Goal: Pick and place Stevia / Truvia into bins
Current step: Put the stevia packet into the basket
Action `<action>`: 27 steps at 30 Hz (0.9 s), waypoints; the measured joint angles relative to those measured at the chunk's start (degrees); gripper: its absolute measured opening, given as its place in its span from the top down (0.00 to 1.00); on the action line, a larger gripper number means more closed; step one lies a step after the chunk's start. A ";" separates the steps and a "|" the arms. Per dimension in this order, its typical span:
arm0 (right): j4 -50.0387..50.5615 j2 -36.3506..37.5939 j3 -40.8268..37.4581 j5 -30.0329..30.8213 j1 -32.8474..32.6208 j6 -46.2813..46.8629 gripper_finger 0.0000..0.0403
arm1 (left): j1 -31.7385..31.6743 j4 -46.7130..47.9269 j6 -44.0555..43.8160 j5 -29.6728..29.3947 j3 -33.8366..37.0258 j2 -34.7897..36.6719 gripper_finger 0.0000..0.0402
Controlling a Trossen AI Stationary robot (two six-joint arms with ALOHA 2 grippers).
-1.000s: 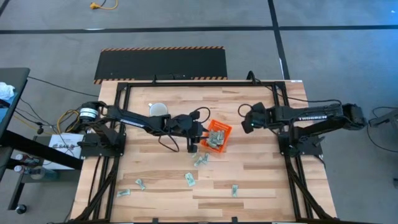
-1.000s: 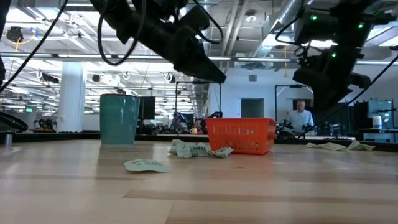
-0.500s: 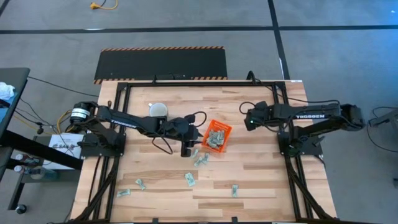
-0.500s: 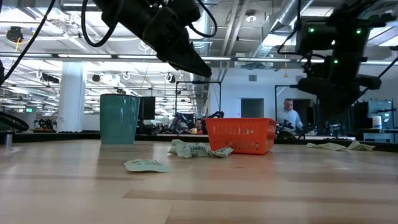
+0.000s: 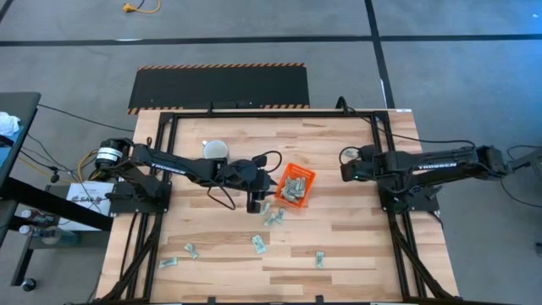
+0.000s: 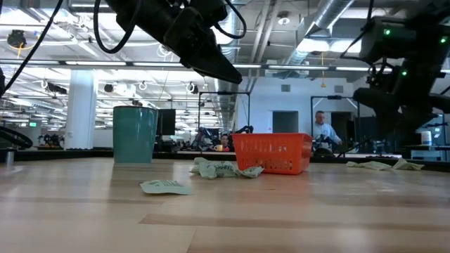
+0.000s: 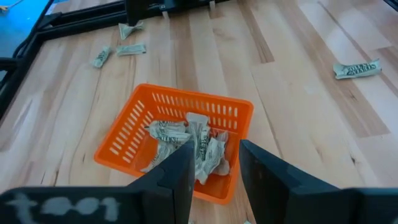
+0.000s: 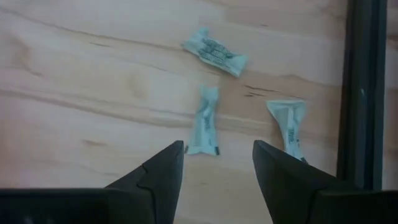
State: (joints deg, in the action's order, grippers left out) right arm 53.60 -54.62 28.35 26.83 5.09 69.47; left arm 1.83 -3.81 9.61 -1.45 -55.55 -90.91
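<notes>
Green-white sachets are lying in the orange bin.
"TROSSEN" is showing on the right arm; right gripper jaws are standing spread, left gripper jaws apart, pinching nothing.

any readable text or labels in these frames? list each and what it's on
"TROSSEN": white lettering on the right arm, high view; small, only just legible.
Sachets: dark print on the paper, too blurred to read.
Left arm: white marking in the high view, too small to read.
Orange bin, mug: no text visible.
</notes>
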 joint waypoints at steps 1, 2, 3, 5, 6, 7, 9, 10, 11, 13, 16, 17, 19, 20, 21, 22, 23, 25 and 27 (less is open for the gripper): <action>-0.75 -0.29 -0.59 -0.22 0.67 0.00 0.53 | 0.00 -0.02 0.00 0.00 0.00 0.00 0.71; -1.82 -0.76 -1.26 -0.64 1.45 -0.37 0.53 | 0.00 -0.02 0.00 0.00 0.00 0.00 0.71; -3.47 -1.29 -1.96 -1.22 2.30 -1.45 0.53 | -0.01 -0.02 0.00 0.00 0.00 0.00 0.71; -7.39 -2.20 -3.11 -1.96 3.89 -3.54 0.53 | -0.02 0.00 0.00 -0.01 0.00 -0.02 0.71; -9.58 -2.65 -3.56 -2.08 4.54 -4.50 0.53 | -0.02 0.00 0.00 -0.01 0.00 -0.02 0.71; -11.27 -3.13 -3.94 -2.08 5.09 -5.18 0.53 | -0.02 0.00 0.00 -0.02 0.00 -0.02 0.71; -12.65 -3.87 -4.43 -2.12 6.07 -5.42 0.53 | -0.04 0.02 -0.02 -0.01 0.02 -0.02 0.71; -12.63 -4.21 -4.55 -2.12 6.53 -5.46 0.54 | -0.04 0.11 -0.04 -0.02 0.02 -0.02 0.71; -12.61 -4.54 -4.74 -2.24 6.94 -5.45 0.54 | -0.04 0.27 -0.04 -0.02 0.02 -0.02 0.71; -13.02 -5.17 -5.41 -2.95 7.44 -5.55 0.54 | -0.04 0.46 -0.07 -0.02 0.03 -0.02 0.71; -16.13 -6.20 -6.34 -4.24 7.41 -6.11 0.54 | -0.04 0.48 -0.04 -0.02 0.04 -0.02 0.71; -16.95 -6.67 -6.49 -4.29 7.38 -6.39 0.54 | -0.04 0.48 -0.04 0.00 0.04 -0.03 0.71; -18.22 -7.72 -6.61 -4.37 7.38 -6.51 0.54 | -0.04 0.48 -0.11 0.00 0.04 -0.04 0.71; -18.86 -8.43 -6.61 -4.33 7.38 -6.49 0.54 | -0.04 0.48 -0.23 0.00 0.04 -0.04 0.71; -18.95 -9.12 -6.61 -4.35 7.40 -6.51 0.54 | -0.04 0.48 -0.24 0.00 0.04 -0.04 0.71; -18.99 -9.81 -6.61 -4.34 7.45 -6.51 0.55 | -0.04 0.47 -0.24 -0.02 0.04 -0.04 0.71; -19.30 -10.65 -6.61 -4.35 7.43 -6.51 0.55 | -0.04 0.46 -0.26 0.00 0.04 -0.04 0.71; -20.02 -12.54 -6.61 -4.35 7.43 -6.51 0.56 | -0.04 0.47 -0.26 -0.01 0.04 -0.04 0.71; -20.97 -14.18 -6.50 -4.15 7.43 -6.66 0.56 | -0.04 0.47 -0.26 0.00 0.04 -0.07 0.71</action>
State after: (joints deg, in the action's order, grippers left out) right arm 32.63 -68.80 21.85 22.68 12.51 62.82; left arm 1.78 -3.34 9.34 -1.45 -55.51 -90.98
